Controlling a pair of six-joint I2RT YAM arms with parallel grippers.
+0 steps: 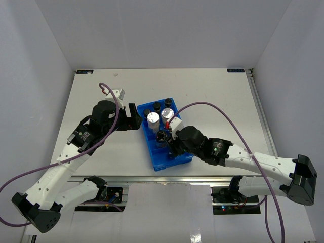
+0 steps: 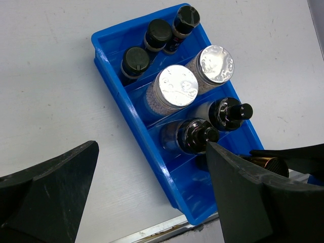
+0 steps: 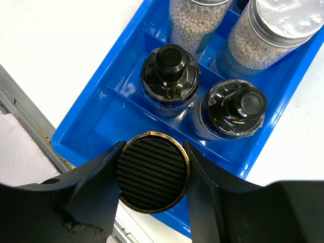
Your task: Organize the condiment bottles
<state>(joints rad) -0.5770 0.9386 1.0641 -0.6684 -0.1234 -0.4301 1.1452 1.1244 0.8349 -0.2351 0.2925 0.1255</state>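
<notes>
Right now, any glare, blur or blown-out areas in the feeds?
Left wrist: specular glare on the silver lids, the rest readable. Right wrist: table blown out to white, ribbed cap in sharp focus. Top external: even light, soft shadows, no visible blur.

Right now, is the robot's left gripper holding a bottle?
No, the left gripper is open wide in its wrist view, with only the table and the blue tray showing between its sides.
</notes>
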